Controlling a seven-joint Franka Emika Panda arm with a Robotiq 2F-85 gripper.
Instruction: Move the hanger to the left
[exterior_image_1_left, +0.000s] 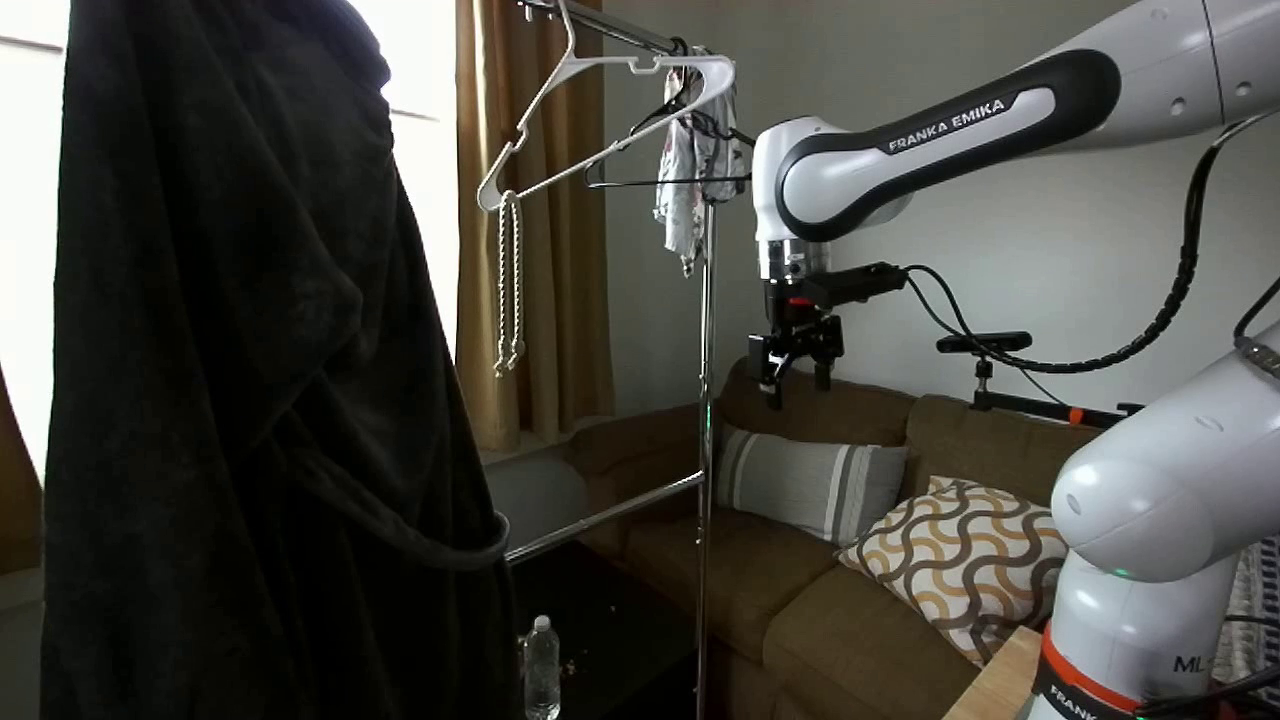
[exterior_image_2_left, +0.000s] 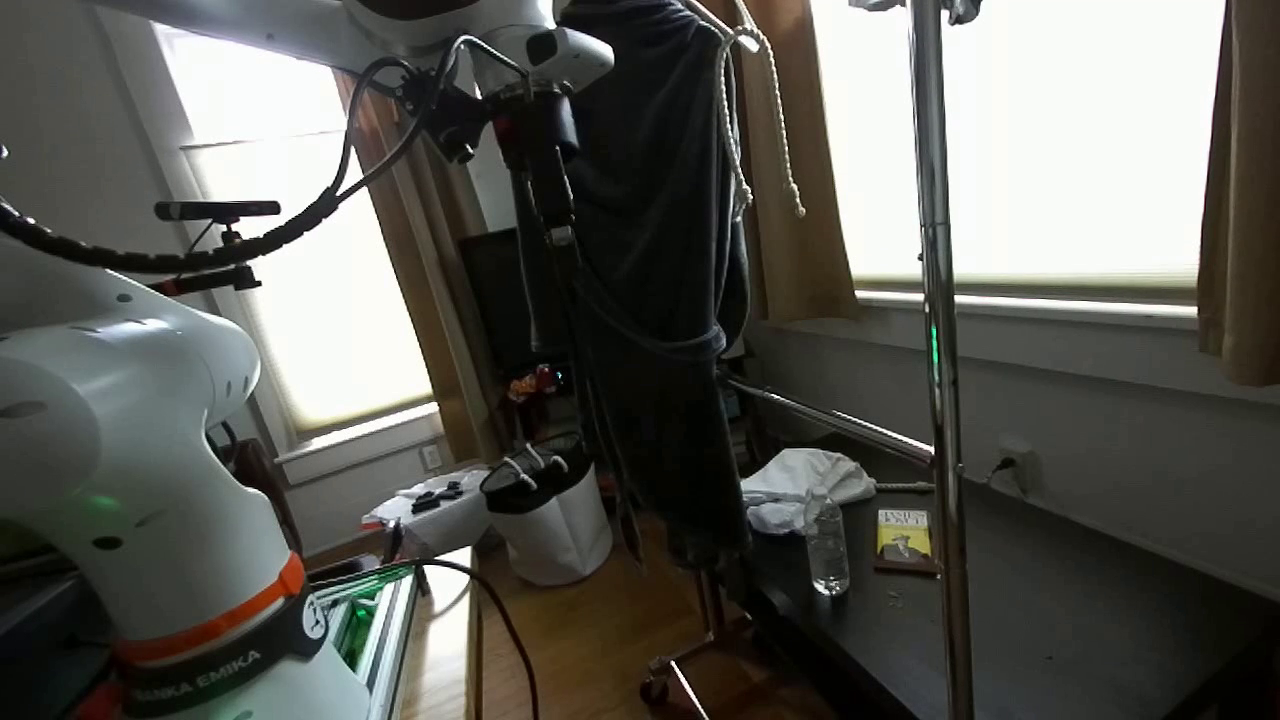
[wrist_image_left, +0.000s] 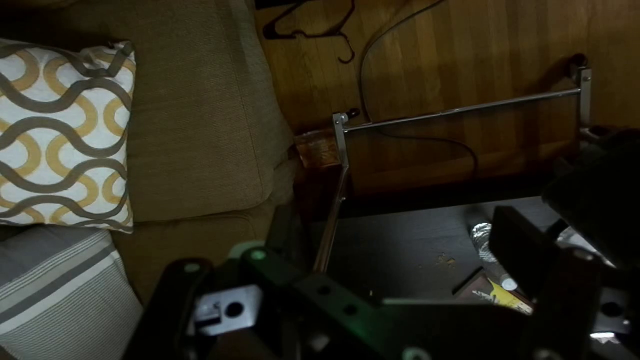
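Note:
The white hanger (exterior_image_1_left: 572, 67) hangs by its hook from the rail of a metal clothes rack in an exterior view, with a looped whitish rope (exterior_image_1_left: 510, 285) over its lower left corner. The rope also shows in an exterior view (exterior_image_2_left: 735, 110), where most of the hanger is out of view. My gripper (exterior_image_1_left: 798, 382) points down, right of the rack post and lower than the hanger, apart from it. In an exterior view the gripper (exterior_image_2_left: 562, 235) is seen edge-on before the black garment. In the wrist view its fingers (wrist_image_left: 400, 240) are spread with nothing between them. The hanger is not in the wrist view.
A large black garment (exterior_image_1_left: 270, 350) hangs left of the hanger. A black hanger (exterior_image_1_left: 665, 182) and patterned cloth (exterior_image_1_left: 683, 190) hang at its right. The rack post (exterior_image_1_left: 706, 400) stands between hanger and gripper. A bottle (exterior_image_2_left: 826, 545) and book (exterior_image_2_left: 905, 540) are on a dark table. A sofa (wrist_image_left: 190, 125) stands behind.

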